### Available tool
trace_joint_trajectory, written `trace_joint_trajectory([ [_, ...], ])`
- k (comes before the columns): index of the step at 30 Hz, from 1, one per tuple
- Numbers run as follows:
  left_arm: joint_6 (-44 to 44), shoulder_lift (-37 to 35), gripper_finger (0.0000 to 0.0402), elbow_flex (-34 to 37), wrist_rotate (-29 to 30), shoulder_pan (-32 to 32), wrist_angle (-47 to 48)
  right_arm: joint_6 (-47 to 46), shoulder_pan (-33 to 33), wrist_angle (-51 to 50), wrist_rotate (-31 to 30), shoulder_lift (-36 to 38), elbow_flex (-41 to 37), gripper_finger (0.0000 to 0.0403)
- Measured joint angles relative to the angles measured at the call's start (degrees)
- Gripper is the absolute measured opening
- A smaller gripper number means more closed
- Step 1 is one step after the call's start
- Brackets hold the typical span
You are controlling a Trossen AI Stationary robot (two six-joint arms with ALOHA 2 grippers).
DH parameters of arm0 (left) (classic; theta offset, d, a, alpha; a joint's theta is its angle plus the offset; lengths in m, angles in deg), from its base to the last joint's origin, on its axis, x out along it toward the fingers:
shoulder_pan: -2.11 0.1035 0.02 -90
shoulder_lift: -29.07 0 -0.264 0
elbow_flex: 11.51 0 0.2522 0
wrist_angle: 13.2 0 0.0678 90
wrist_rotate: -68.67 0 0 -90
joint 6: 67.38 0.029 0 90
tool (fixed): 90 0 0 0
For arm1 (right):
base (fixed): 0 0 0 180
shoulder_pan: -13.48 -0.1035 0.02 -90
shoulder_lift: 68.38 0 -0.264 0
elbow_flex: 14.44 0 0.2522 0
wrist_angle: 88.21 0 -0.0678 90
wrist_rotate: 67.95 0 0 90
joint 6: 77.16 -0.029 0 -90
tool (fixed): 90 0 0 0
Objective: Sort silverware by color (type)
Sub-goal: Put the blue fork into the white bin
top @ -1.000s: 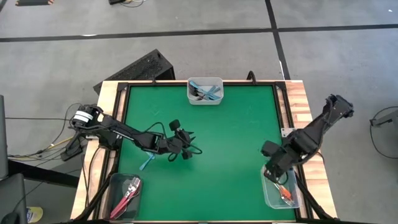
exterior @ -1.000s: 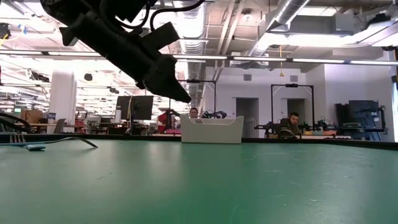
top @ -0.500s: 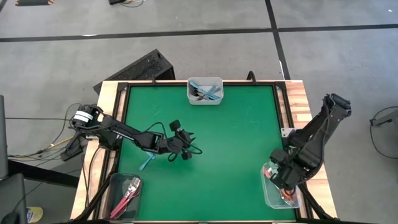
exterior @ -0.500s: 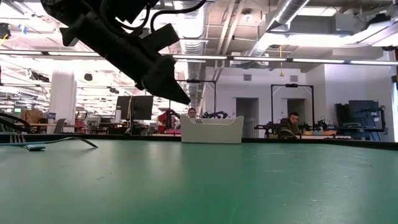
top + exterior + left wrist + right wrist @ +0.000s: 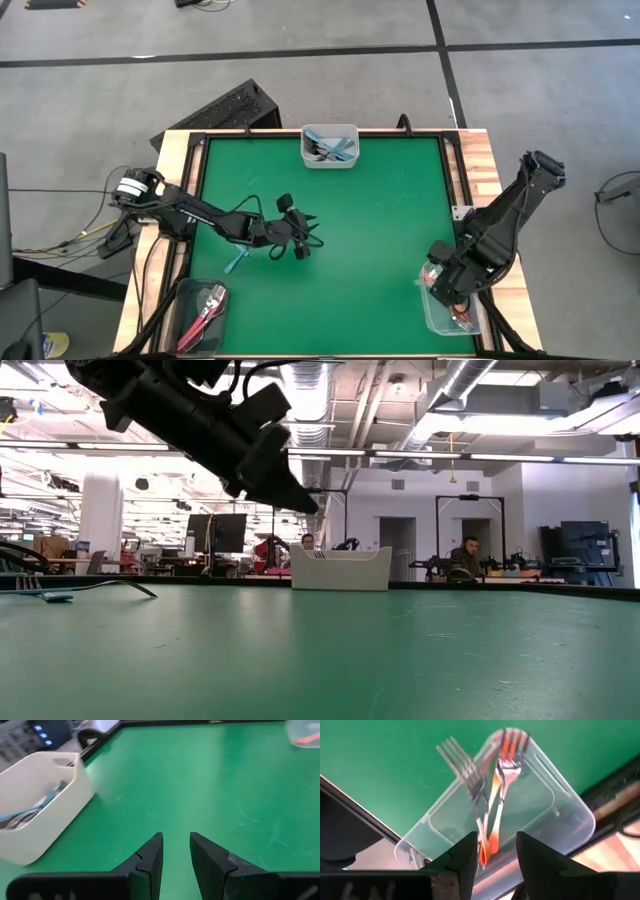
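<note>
My right gripper (image 5: 496, 855) hangs open over the clear container (image 5: 452, 312) at the table's near right corner. Forks with orange handles (image 5: 492, 827) lie in that container, their handle ends between my fingers. One fork's tines (image 5: 457, 757) reach over the container's rim. My left gripper (image 5: 303, 236) hovers open above the mat left of centre, nothing between its fingers (image 5: 176, 855). A light-blue fork (image 5: 237, 262) lies flat on the mat near the left arm. My right gripper points down into the clear container with the forks' orange handle ends (image 5: 487, 847) between its open fingers. I cannot tell whether a finger touches them. The forks rest in the container.
A white container (image 5: 330, 146) with light-blue forks stands at the far edge's middle. A dark container (image 5: 204, 314) with pink-red forks sits at the near left corner. A black frame (image 5: 195, 180) borders the green mat, and its middle is free.
My right gripper has gone toward the table's near edge and come down over the clear container at the near right corner. My left gripper has risen a little above the mat.
</note>
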Motion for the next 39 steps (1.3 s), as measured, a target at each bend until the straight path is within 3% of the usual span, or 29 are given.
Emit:
trace_joint_trajectory([
  [4, 1.4, -1.7, 0.0087, -0.5, -3.5, -1.1, -0.1, 5.6, 2.3, 0.2, -3.4, 0.0, 0.0, 0.016],
  [7, 1.1, -4.1, 0.0087, -0.5, -3.6, -2.4, 1.6, 13.2, 4.7, 1.2, -9.4, 0.0, 0.0, 0.0156],
  [14, -9.6, -10.4, 0.0087, -0.5, -2.7, -7.7, 16.2, 31.6, 12.6, 9.5, -40.0, 0.0, -0.8, 0.0152],
  [17, -20.6, -13.2, 0.0087, -0.5, -3.3, -10.8, 29.5, 38.4, 17.2, 17.1, -46.9, 0.0, -0.8, 0.0152],
  [23, -47.3, -15.9, 0.0087, -0.5, -5.7, -16.0, 58.3, 52.9, 25.1, 26.2, -47.0, 0.0, -0.8, 0.0152],
  [26, -54.6, -15.9, 0.0087, 0.8, -6.8, -16.7, 66.8, 56.5, 28.2, 28.6, -47.0, -0.8, -0.8, 0.0152],
  [31, -55.9, -15.9, 0.0087, 5.9, -11.8, -14.0, 65.0, 57.5, 31.5, 28.6, -45.8, -4.3, -0.8, 0.0152],
  [39, -50.4, -15.9, 0.0087, 9.7, -16.6, -11.6, 58.0, 60.0, 33.3, 28.5, -40.4, -11.3, -0.9, 0.0152],
])
